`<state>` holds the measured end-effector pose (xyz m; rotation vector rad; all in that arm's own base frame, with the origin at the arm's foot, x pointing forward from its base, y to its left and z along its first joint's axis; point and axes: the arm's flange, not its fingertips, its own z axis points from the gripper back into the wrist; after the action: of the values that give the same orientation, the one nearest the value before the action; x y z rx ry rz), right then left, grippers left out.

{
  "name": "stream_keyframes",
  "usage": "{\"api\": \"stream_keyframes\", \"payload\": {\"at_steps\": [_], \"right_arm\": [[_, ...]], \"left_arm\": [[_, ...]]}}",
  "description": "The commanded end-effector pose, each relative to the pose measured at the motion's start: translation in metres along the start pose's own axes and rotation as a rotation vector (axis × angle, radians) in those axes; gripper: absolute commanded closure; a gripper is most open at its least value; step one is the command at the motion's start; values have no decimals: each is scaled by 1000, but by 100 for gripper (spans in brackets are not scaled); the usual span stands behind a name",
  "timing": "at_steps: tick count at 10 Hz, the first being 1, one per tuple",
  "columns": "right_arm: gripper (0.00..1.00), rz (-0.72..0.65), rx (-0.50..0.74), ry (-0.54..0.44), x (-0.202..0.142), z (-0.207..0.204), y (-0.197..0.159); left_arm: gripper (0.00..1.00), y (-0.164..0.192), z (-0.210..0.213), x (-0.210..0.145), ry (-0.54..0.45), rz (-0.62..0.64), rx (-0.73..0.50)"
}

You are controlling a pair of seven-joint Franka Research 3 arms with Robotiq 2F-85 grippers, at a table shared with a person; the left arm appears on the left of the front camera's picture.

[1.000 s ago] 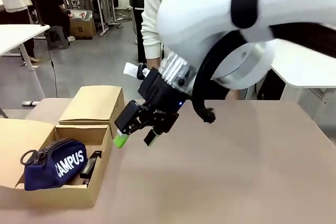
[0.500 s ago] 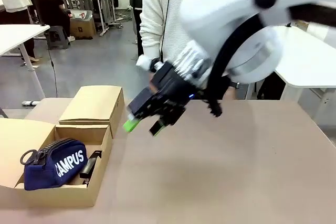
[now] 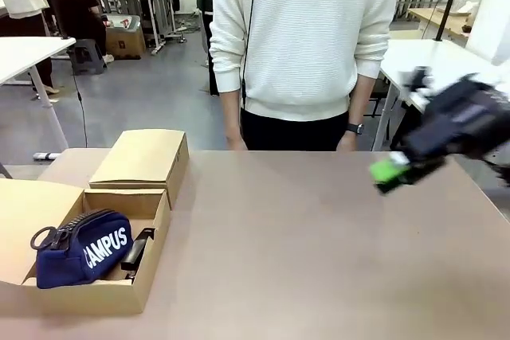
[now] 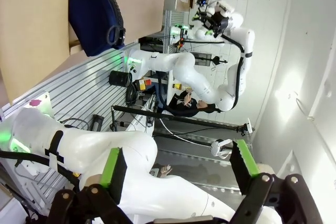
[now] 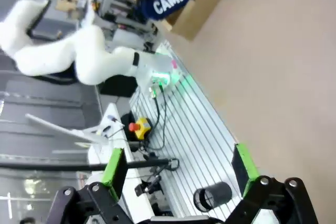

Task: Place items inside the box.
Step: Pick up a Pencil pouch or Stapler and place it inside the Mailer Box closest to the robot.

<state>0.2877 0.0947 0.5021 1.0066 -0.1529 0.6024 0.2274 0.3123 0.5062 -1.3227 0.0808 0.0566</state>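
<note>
1. Navy "CAMPUS" pouch [image 3: 80,252] sits inside the open cardboard box [image 3: 103,296], well off to the left of the right gripper [image 3: 394,173], with most of the table [image 3: 319,260] between them.
2. Black stapler [image 3: 137,251] is in the same box, just beside the pouch on the side nearer that gripper.
3. The right gripper is blurred in the front view, over the right part of the table. In the right wrist view its jaws are spread wide with nothing between the green pads [image 5: 113,167]. Pouch and box are far ahead of the fingertips, across bare table.
4. The left gripper [image 4: 178,163] also has its jaws wide apart, empty. The pouch is far beyond its fingertips, toward the upper left of its view.
5. Person [image 3: 307,45] stands at the far edge, to the right gripper's left and beyond it, apart from it.
</note>
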Motion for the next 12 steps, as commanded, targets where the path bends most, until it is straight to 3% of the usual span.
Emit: {"api": "stream_keyframes", "payload": {"at_steps": [1, 2, 3, 4, 5, 6, 7, 9, 10, 12], "right_arm": [[0, -24, 56, -223, -61, 24, -35], [0, -263, -97, -334, -56, -3, -44], [0, -15, 17, -96, -11, 38, -12], [0, -15, 17, -96, -11, 38, -12], [0, -107, -23, -205, -15, 64, -35], [0, -94, 66, -274, -6, 73, -32], [0, -172, 130, -425, -19, 114, -43], [0, -315, 211, -559, -79, 173, -59], [0, -347, 228, -578, -103, 181, -61], [0, -343, 171, -410, -134, 178, -58]], "left_arm": [[0, 0, 0, 0, 5, 8, 13], [0, 0, 0, 0, 5, 8, 13], [0, 0, 0, 0, 5, 8, 13], [0, 0, 0, 0, 5, 8, 13], [0, 0, 0, 0, 5, 8, 13], [0, 0, 0, 0, 5, 8, 13], [0, 0, 0, 0, 5, 8, 13], [0, 0, 0, 0, 5, 8, 13], [0, 0, 0, 0, 5, 8, 13], [0, 0, 0, 0, 5, 8, 13]]}}
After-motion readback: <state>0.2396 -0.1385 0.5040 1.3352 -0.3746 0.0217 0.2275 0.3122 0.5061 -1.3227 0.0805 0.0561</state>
